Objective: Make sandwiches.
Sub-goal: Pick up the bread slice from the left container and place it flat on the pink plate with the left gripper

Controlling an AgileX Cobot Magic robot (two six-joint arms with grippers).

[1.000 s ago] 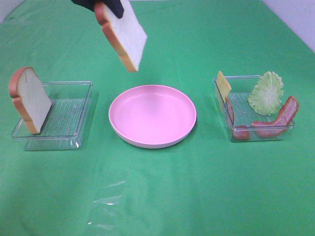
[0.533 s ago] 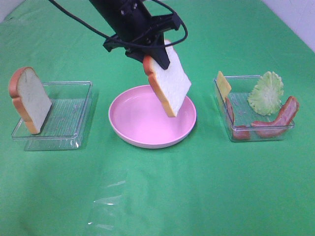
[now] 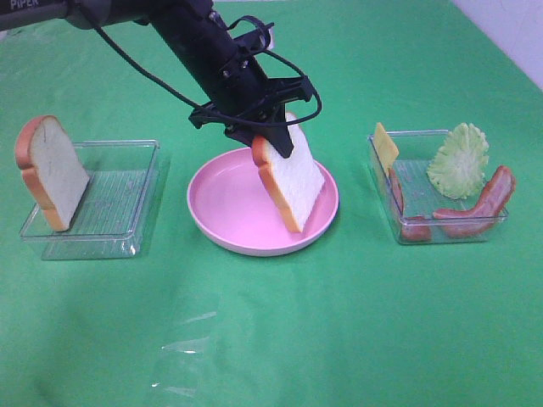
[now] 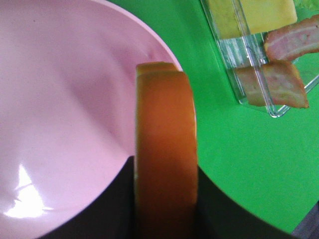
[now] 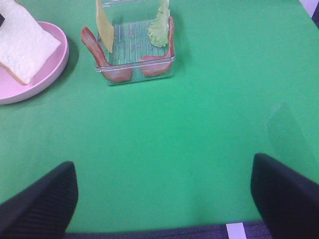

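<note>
My left gripper (image 3: 270,136) is shut on the top edge of a white bread slice (image 3: 290,185) with orange-brown crust. The slice hangs tilted, its lower corner touching or just above the pink plate (image 3: 222,205). The left wrist view shows the slice's crust (image 4: 166,164) edge-on over the plate (image 4: 65,109). A second bread slice (image 3: 51,171) leans in the left clear tray (image 3: 114,212). The right clear tray (image 3: 420,191) holds a cheese square (image 3: 386,146), lettuce (image 3: 459,159) and bacon strips (image 3: 477,206). My right gripper (image 5: 164,199) is open over bare green cloth, away from everything.
The green cloth (image 3: 339,322) covers the table. The right wrist view shows the ingredient tray (image 5: 134,50) far ahead and the plate (image 5: 45,69) with the bread (image 5: 25,42) to one side. A black cable (image 3: 161,72) trails from the left arm.
My left gripper has come down from the far side with the bread slice and lowered it onto the right part of the pink plate. Nothing else moved.
</note>
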